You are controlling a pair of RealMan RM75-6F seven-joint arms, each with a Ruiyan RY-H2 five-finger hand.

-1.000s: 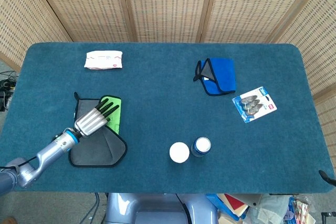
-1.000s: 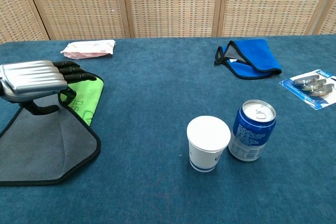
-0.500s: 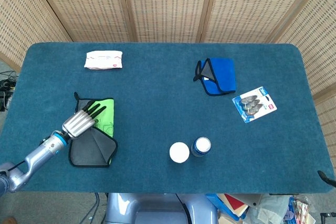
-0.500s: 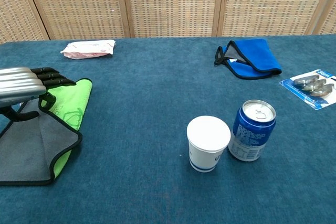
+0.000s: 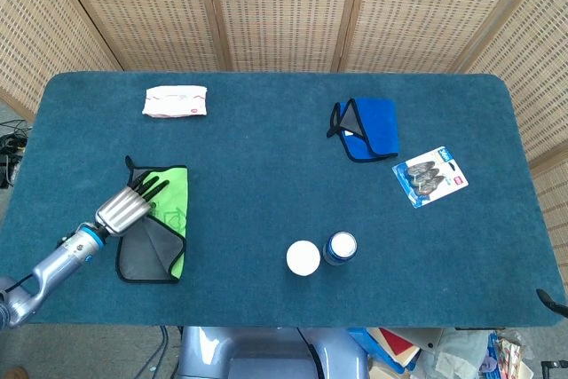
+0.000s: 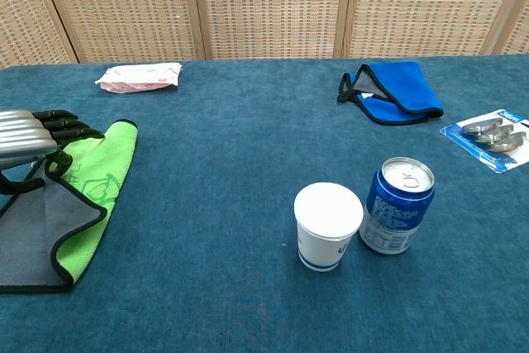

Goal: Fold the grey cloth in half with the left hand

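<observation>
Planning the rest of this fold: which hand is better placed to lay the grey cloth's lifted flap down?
The left hand: it holds the grey cloth by its folded-over edge, green underside showing. The right hand appears only at the right edge of the head view.

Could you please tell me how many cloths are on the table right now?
2: the grey cloth with its green underside, near the left edge; the blue cloth, far right.

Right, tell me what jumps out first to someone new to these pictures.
The bright green underside of the grey cloth near the table's front left, half turned over, with the silver left hand on it. Next, the blue cloth at the far right, and the white cup beside the blue can.
</observation>
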